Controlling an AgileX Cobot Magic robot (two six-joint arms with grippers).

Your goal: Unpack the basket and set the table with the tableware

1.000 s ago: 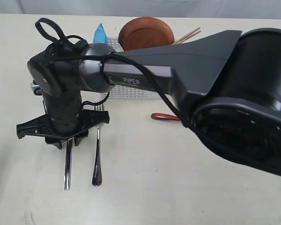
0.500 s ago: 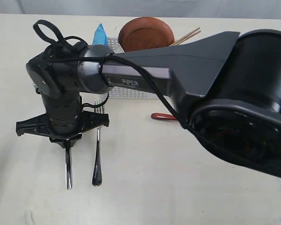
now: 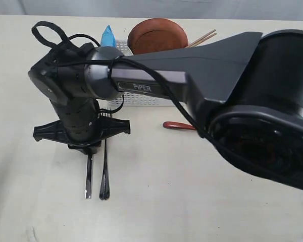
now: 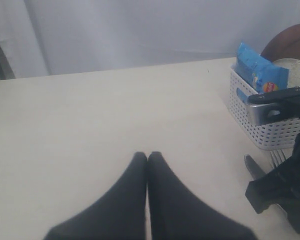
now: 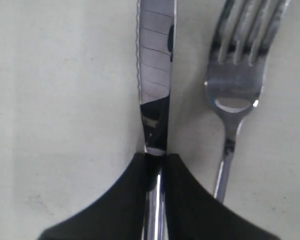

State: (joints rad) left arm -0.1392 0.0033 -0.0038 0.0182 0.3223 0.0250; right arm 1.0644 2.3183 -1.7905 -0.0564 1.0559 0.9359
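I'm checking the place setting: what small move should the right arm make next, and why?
Probably open the right gripper and lift clear: it is shut on the knife, which lies parallel and close beside the fork on the table.

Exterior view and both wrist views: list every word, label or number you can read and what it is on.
"PiPER": white lettering on the right arm, exterior view.
Blue chip bag in the basket: round logo, too blurred to read.
Knife and fork: no markings visible.
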